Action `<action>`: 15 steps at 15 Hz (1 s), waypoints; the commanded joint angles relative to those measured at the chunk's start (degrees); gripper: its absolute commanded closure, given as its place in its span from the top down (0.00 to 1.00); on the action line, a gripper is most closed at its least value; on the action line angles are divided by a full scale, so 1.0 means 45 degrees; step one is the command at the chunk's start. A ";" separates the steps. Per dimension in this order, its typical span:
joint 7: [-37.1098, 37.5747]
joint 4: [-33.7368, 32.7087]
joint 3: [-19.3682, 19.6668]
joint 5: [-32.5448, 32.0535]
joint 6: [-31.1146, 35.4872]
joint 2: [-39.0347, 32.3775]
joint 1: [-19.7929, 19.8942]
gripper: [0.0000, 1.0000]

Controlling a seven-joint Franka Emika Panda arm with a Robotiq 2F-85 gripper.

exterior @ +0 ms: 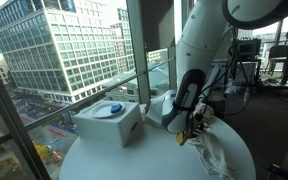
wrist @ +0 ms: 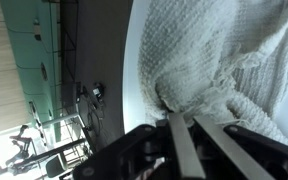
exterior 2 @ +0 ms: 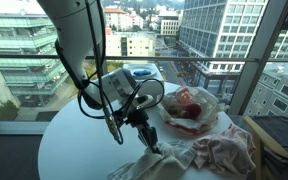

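My gripper [wrist: 184,122] has its two fingers nearly together, pinched on the edge of a white knitted cloth [wrist: 219,50] that lies crumpled on the round white table [wrist: 139,70]. In both exterior views the gripper [exterior: 189,132] [exterior 2: 150,141] is low over the table, at the far edge of the cloth [exterior: 216,152] [exterior 2: 222,152]. The cloth fold sits right between the fingertips.
A white box [exterior: 108,122] with a blue object [exterior: 114,107] on top stands on the table beside the arm; it also shows in an exterior view [exterior 2: 136,74]. A clear bag with red contents [exterior 2: 190,106] lies behind the cloth. Window glass surrounds the table.
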State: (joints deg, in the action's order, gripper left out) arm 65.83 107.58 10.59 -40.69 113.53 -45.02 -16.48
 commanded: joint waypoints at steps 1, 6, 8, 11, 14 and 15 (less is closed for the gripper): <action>-0.0406 -0.0450 -0.0459 -0.0769 0.1126 -0.0309 0.0563 0.05; -0.1024 -0.0554 -0.0747 -0.0502 0.1941 -0.0400 0.0822 0.33; -0.1276 -0.0343 -0.0863 -0.0184 0.1559 -0.0078 0.0856 0.40; -0.1428 0.0131 -0.0891 0.0086 0.1326 0.0633 0.0756 0.63; -0.1466 0.0923 -0.0970 0.0026 0.1319 0.1736 0.0739 0.85; -0.1560 0.1249 -0.1069 0.0030 0.1529 0.2142 0.0834 0.94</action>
State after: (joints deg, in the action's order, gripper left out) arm 60.46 107.79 7.00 -41.28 120.09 -42.35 -13.44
